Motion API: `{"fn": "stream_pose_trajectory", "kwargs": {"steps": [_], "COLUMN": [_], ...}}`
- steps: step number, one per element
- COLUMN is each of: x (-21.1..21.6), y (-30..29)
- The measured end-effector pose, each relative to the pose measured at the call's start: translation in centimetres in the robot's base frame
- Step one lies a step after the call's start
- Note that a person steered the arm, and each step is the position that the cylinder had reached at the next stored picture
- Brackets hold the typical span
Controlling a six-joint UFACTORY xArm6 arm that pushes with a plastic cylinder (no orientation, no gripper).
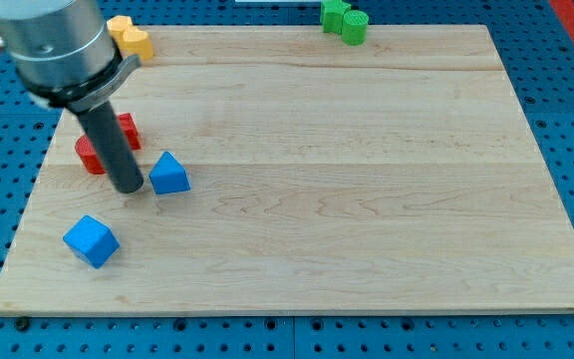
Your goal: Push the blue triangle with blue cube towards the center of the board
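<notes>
A blue triangle [169,174] lies on the wooden board [347,170] at the view's left, a bit above the middle height. A blue cube [91,240] lies below and left of it, near the view's bottom left corner, apart from it. My tip [130,187] stands just left of the blue triangle, very close to it or touching its left side, and above and right of the blue cube.
Two red blocks [96,150] lie on either side of the rod, partly hidden by it. Yellow blocks [129,36] sit at the board's top left edge. Green blocks [344,20] sit at the top edge, right of centre.
</notes>
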State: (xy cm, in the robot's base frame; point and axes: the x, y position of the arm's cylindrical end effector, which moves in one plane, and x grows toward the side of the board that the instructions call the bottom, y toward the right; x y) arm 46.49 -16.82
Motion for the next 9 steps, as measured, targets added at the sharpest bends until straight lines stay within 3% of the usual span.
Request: {"fn": "stream_pose_trajectory", "kwargs": {"steps": [2,5,6,7,8,9], "x": [-2.9,5.4,2.4,6.1,9.8,5.6], "y": [10.2,-1.3,-8.2,-9.9,-6.2,-3.4]}}
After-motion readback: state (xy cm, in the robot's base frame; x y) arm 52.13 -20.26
